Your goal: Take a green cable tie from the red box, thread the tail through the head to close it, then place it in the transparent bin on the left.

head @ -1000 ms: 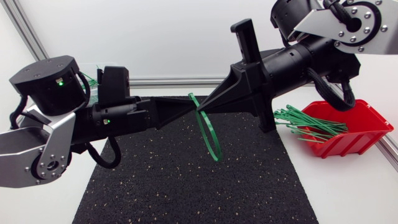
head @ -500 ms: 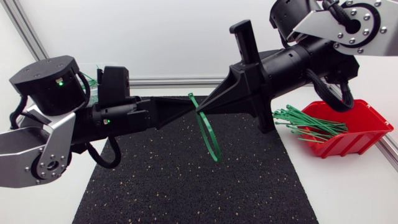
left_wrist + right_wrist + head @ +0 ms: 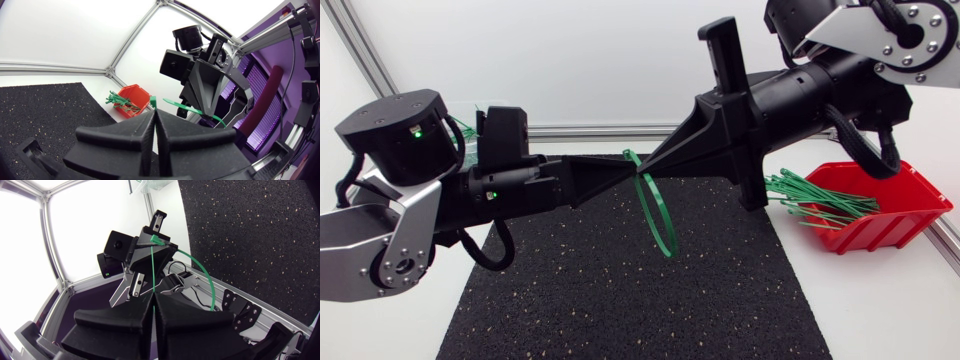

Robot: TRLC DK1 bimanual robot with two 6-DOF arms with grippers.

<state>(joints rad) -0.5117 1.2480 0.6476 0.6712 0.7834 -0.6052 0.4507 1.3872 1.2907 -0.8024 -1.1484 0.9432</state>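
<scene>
Green cable tie (image 3: 665,222) hangs looped under my touching claw tips; left claw (image 3: 621,168) and right claw (image 3: 647,175) each pinch it.

- Left arm (image 3: 510,187) lies level toward the middle, left gripper (image 3: 619,172) pinched closed on the green cable tie (image 3: 662,222).
- Right arm (image 3: 820,85) slants down opposite, right gripper (image 3: 657,166) apparently clamping it too.

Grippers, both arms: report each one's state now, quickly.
Left gripper: shut on the looped thin green plastic cable tie, near its head.
Right gripper: shut on the same tie's strap.
</scene>
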